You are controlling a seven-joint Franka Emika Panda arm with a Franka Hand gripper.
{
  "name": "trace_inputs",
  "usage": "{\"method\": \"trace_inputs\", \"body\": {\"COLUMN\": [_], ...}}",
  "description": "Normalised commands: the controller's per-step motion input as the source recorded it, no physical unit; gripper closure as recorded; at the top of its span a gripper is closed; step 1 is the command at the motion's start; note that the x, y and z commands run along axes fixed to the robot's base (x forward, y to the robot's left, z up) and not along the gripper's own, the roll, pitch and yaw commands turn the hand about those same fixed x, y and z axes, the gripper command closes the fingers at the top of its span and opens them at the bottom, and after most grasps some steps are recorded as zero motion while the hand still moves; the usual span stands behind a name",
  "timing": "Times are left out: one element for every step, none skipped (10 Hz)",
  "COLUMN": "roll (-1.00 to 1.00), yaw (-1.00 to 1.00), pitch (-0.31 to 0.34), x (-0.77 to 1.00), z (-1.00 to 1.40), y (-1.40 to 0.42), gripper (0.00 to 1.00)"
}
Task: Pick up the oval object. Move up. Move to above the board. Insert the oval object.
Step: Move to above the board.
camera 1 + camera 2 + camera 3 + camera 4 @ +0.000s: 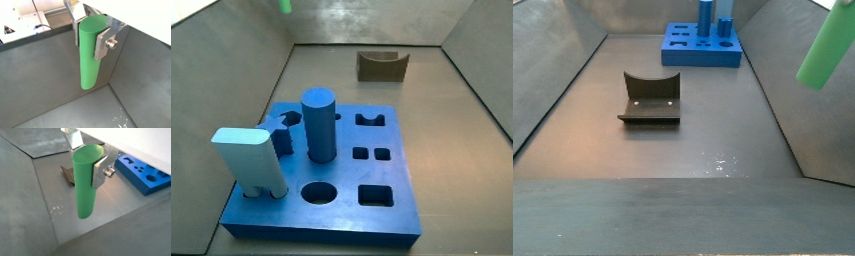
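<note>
The green peg (89, 50) was held clamped near its top between the gripper's (93, 35) fingers (103, 44), well above the floor and hanging slightly tilted. In a wrist view (85, 180) the peg was seen raised clear of the board (143, 174), which lay off to one side of it. In a side view the peg (828, 45) was seen high, nearer the camera than the board (699, 50). On the board stood a dark blue cylinder (318, 125) and a light blue block (249, 160). A brown U-shaped block (652, 98) lay apart from the board.
</note>
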Motion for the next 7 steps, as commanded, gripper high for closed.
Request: {"method": "trace_inputs", "body": {"roll": [0.02, 0.03, 0.03, 0.04, 0.04, 0.04, 0.04], "yaw": [-0.03, -0.03, -0.03, -0.02, -0.01, -0.01, -0.01], "pitch": [0.043, 0.047, 0.055, 0.066, 0.064, 0.057, 0.057], "x": [-0.30, -0.29, -0.28, -0.27, -0.27, -0.26, -0.26], "z": [0.70, 0.49, 0.34, 0.14, 0.05, 0.02, 0.02], "y": [0.06, 0.03, 0.02, 0.01, 0.01, 0.01, 0.01], "gripper": [1.00, 1.00, 1.00, 1.00, 1.00, 1.00, 1.00]}}
